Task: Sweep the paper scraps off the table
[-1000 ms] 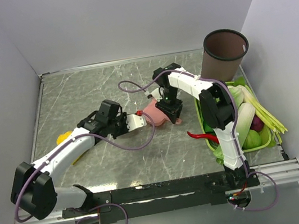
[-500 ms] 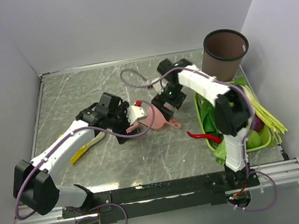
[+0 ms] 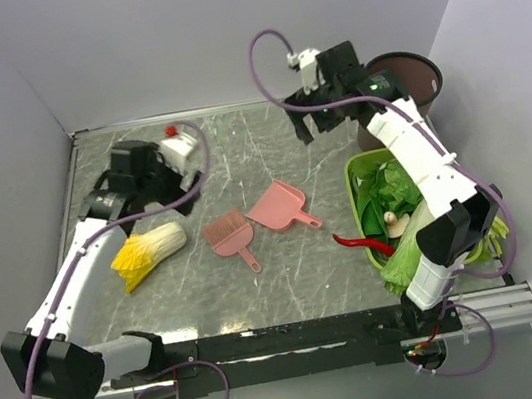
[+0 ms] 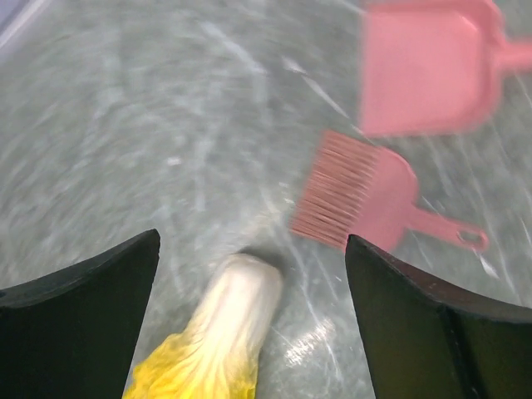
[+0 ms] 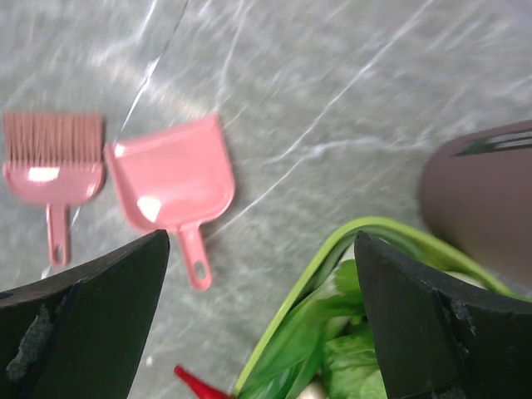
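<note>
No paper scraps show anywhere on the table (image 3: pixel 288 277): in all three views the marble top looks free of them, so the sweeping seems finished or nearly so. The pink dustpan (image 3: pixel 277 204) and pink brush (image 3: pixel 229 234) lie side by side mid-table, with nothing holding them. The left gripper (image 4: pixel 251 243) hangs over the cabbage (image 3: pixel 149 250), jaws wide apart and empty. The right gripper (image 5: pixel 262 237), equally wide and empty, is high near the brown bin (image 3: pixel 413 75), beyond the basket (image 3: pixel 353 186) of greens. The next move calls for little: check for stray bits, otherwise rest the arms.
</note>
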Available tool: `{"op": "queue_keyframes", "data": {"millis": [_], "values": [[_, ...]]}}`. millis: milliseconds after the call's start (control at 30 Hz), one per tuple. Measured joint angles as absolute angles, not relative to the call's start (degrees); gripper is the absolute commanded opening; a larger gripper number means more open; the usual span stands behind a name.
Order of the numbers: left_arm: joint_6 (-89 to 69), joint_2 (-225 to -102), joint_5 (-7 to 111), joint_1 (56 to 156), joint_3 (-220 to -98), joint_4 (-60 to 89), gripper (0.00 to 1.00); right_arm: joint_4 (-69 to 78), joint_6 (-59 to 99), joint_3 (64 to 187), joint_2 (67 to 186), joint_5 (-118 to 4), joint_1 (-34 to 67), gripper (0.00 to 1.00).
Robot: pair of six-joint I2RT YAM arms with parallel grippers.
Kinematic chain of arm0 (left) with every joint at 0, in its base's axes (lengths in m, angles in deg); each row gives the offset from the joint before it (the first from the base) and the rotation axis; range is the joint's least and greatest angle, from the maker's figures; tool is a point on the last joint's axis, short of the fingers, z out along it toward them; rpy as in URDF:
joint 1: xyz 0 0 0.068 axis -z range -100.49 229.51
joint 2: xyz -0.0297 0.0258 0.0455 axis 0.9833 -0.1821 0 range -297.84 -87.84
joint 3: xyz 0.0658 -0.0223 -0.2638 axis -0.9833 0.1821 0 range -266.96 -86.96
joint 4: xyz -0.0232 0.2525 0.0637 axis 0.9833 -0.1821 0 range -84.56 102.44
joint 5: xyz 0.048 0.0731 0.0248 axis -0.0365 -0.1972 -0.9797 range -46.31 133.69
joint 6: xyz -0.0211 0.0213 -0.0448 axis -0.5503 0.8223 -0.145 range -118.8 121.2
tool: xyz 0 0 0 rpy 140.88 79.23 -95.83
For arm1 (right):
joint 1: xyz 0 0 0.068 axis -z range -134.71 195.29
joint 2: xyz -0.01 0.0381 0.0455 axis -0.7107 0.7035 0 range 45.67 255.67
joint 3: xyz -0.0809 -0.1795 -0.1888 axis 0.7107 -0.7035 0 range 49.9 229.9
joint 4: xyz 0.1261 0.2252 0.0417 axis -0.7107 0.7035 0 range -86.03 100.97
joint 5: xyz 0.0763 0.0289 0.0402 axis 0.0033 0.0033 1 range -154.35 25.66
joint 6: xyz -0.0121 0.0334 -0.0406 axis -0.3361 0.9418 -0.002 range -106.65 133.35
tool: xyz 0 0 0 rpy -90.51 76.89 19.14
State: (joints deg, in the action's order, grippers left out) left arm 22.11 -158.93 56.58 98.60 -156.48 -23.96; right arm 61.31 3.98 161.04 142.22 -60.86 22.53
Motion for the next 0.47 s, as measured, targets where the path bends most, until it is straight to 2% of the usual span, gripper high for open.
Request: {"op": "queue_keyframes", "data": {"millis": [267, 467], "values": [[6.7, -155.3, 45.4, 82.8, -159.0, -13.7, 0.96, 55.2, 6.1, 170.8, 141.8, -65.6, 29.2, 1.0], [-1.5, -156.2, 41.2, 76.4, -164.5, -9.2, 0.96, 49.3, 6.4, 173.4, 140.7, -70.4, 31.7, 1.0]]}}
